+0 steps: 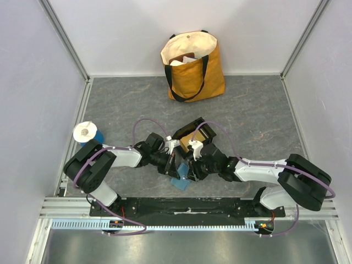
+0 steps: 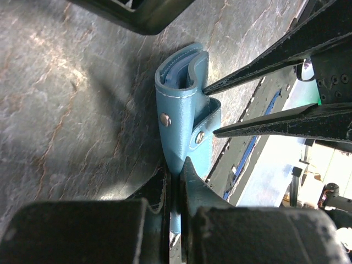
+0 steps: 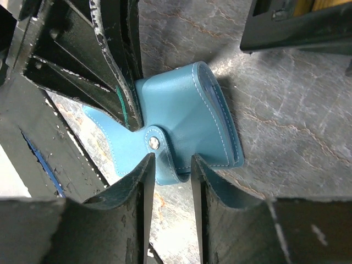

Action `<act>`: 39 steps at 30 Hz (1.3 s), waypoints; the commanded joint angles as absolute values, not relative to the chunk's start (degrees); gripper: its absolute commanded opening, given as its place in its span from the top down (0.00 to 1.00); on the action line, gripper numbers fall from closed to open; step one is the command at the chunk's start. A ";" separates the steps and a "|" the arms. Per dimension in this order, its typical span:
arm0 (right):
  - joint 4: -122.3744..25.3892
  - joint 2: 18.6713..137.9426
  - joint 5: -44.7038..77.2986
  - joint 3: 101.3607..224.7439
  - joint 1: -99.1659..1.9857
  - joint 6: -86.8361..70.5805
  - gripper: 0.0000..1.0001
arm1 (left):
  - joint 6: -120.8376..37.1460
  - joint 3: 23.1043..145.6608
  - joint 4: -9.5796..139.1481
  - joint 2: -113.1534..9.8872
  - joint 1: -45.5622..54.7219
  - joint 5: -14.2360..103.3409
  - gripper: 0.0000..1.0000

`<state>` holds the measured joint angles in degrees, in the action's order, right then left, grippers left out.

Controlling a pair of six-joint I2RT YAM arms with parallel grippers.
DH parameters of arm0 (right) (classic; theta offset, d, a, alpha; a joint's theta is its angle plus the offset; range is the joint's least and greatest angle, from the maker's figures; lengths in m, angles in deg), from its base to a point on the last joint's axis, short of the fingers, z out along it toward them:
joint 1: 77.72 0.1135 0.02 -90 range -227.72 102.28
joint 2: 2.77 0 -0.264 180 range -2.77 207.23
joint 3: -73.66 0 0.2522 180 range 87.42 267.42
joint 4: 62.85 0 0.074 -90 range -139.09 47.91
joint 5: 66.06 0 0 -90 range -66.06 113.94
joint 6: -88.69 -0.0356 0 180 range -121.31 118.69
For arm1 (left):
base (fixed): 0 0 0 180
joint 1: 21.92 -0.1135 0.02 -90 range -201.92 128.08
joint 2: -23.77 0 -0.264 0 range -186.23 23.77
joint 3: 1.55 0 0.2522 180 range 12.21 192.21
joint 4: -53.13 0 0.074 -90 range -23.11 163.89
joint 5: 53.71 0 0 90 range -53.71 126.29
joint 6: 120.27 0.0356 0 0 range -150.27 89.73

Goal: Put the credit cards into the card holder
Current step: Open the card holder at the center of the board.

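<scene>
Your left gripper is clamped tight on the near edge of the small teal-blue bifold card holder, at the bottom centre of the left wrist view. The two black fingers are squeezed together, with only the leather between them. The card holder is folded but not flat. At its far end the two leaves gape a little, and the paler blue lining shows in the gap.

Your right gripper comes at the card holder from the right side of that view. In its own wrist view, its jaws stand apart at the bottom centre, astride the teal snap tab with its silver stud. The fingertips sit on either side of the tab, but they are not pinching it, only flanking it.

From overhead, the card holder sits in the lower centre of the frame, between the two grippers and over the grey marbled tabletop. Just above it is the black rectangular tray, where the tan-gold credit cards lie partly hidden behind the grippers.

A mustard-and-cream fabric tote bag with black handles stands at the top centre. A white-and-blue roll sits at the left edge, near the left arm.
</scene>
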<state>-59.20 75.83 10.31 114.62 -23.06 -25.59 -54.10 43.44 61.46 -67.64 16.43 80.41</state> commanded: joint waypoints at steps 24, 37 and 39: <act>-56.82 83.36 -6.29 123.01 -14.61 -21.00 0.62 | -61.02 41.83 54.76 -64.30 17.19 70.66 0.98; -56.30 80.90 -6.91 123.36 -13.91 -21.26 0.62 | -64.10 39.46 53.71 -60.69 17.19 65.21 0.98; -57.69 80.81 -8.13 123.02 -13.73 -21.88 0.62 | -64.19 39.64 53.70 -60.78 17.19 65.38 0.98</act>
<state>-51.26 80.53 7.01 122.07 -18.43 -18.00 -62.08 38.69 64.23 -61.13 17.08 75.12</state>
